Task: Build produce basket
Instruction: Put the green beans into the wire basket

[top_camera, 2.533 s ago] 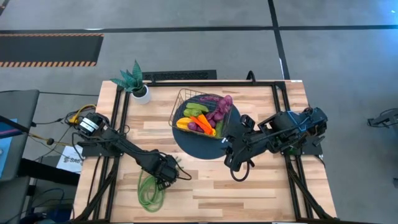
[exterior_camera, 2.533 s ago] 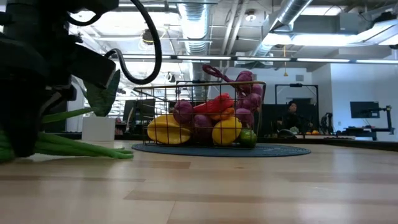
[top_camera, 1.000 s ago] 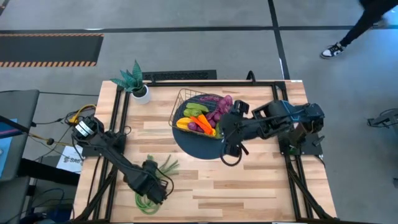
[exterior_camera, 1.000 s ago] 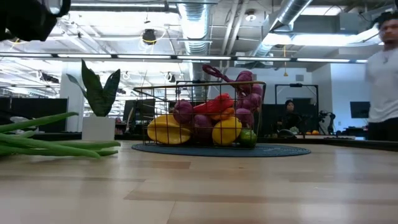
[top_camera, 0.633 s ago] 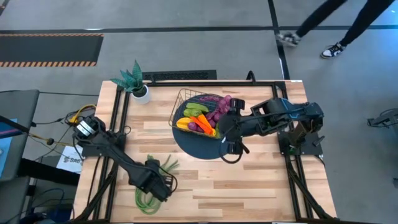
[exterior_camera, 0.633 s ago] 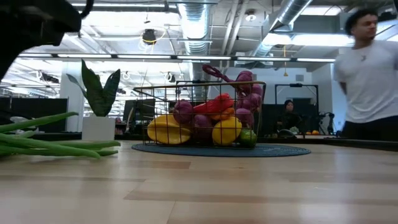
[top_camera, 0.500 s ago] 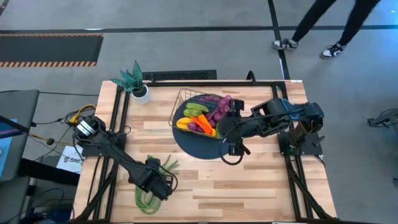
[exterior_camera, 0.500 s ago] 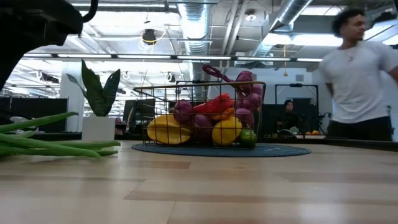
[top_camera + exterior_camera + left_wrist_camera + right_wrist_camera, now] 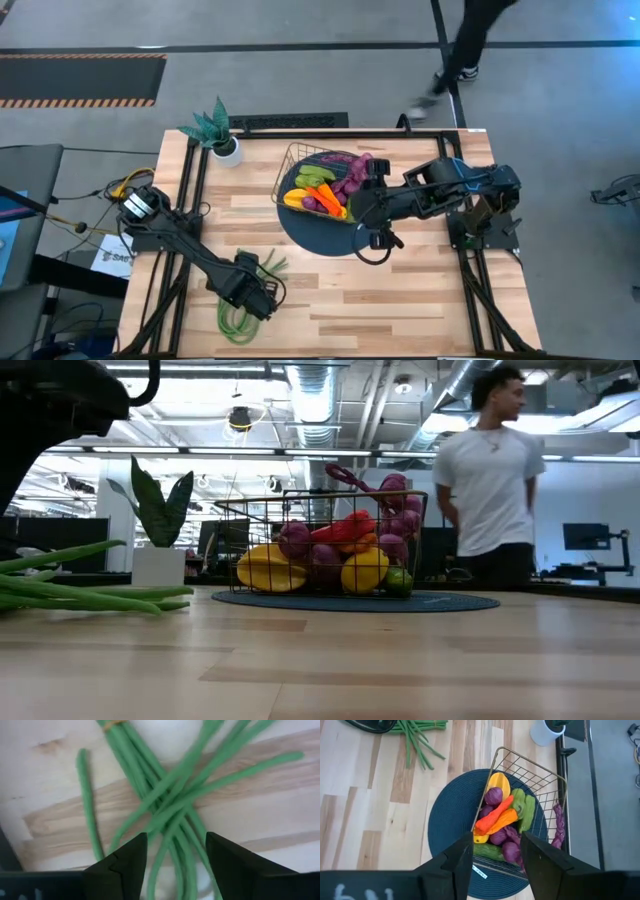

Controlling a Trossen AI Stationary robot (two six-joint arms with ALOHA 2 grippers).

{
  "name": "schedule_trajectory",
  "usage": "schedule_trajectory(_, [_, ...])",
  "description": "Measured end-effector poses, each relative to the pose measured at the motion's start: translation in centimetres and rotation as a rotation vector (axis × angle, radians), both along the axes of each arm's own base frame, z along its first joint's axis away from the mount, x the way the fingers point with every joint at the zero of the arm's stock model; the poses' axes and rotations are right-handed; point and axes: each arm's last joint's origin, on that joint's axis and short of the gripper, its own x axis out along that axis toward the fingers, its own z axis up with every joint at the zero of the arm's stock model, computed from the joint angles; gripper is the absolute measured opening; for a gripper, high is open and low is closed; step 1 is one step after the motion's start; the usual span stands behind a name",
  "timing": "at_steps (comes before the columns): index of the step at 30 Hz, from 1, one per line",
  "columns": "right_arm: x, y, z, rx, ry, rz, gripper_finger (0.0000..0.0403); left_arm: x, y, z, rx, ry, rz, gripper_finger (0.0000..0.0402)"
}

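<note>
wood table (image 9: 330, 300) | person (image 9: 490, 480) behind | left, right jaws released

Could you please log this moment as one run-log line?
left hand: open above green beans | right hand: open over mat beside basket | beans on table, not in basket

Green beans (image 9: 170, 805); dark blue mat (image 9: 451, 815); orange pepper (image 9: 496, 822); purple onions (image 9: 558, 827).

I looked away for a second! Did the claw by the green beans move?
Yes. The left claw slid toward the table's front edge, farther from the plant pot, over the green beans.
</note>
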Motion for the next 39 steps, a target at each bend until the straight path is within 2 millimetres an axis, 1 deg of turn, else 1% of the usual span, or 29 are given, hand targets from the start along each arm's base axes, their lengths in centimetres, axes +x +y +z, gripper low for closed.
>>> schedule_trajectory(2, [0.0,0.0,0.0,-0.002,0.001,0.003,0.0183,-0.3,0.2,-0.4,0.013,0.017,0.011,0.0202])
schedule_trajectory(6, [0.0,0.0,0.0,-0.012,0.005,0.017,0.0180,-1.0,0.7,-2.0,0.018,0.059,0.103,0.0237])
schedule_trajectory(11, [0.1,-0.2,0.0,-0.019,0.009,0.019,0.0178,-0.7,1.2,-4.0,-0.037,-0.006,0.188,0.0276])
schedule_trajectory(13, [0.1,-0.4,0.0,-0.019,0.008,0.012,0.0178,-0.4,1.5,-4.7,-0.060,-0.041,0.181,0.0284])
schedule_trajectory(15, [0.2,-0.6,0.0,-0.019,0.008,0.006,0.0179,-0.5,2.0,-5.1,-0.059,-0.038,0.189,0.0288])
schedule_trajectory(19, [0.2,-1.0,0.0,-0.019,0.009,-0.008,0.0182,-0.6,2.8,-5.8,-0.073,-0.028,0.209,0.0288])
schedule_trajectory(21, [0.3,-1.3,0.0,-0.019,0.009,-0.015,0.0182,-0.5,3.2,-6.0,-0.075,-0.021,0.191,0.0286])
schedule_trajectory(24, [0.4,-1.6,0.0,-0.018,0.008,-0.029,0.0178,-0.3,3.6,-6.0,-0.086,-0.015,0.161,0.0260])
schedule_trajectory(26, [0.4,-1.9,0.0,-0.018,0.008,-0.038,0.0175,-0.1,3.8,-6.0,-0.093,-0.015,0.138,0.0222])
schedule_trajectory(28, [0.5,-2.1,0.0,-0.019,0.009,-0.045,0.0172,0.1,3.9,-6.1,-0.100,-0.023,0.108,0.0168])
schedule_trajectory(32, [0.5,-2.5,0.0,-0.013,0.006,-0.064,0.0167,0.1,3.9,-6.1,-0.088,-0.035,0.039,0.0039])
schedule_trajectory(33, [0.6,-2.6,0.0,-0.011,0.005,-0.072,0.0165,0.1,3.9,-6.0,-0.084,-0.037,0.034,0.0024])
schedule_trajectory(36, [0.6,-2.8,0.0,-0.005,0.002,-0.087,0.0162,0.1,4.0,-5.8,-0.067,-0.049,-0.004,0.0021])
schedule_trajectory(39, [0.6,-3.0,0.0,0.003,-0.002,-0.106,0.0159,0.4,4.0,-4.7,-0.013,-0.075,-0.061,0.0012])
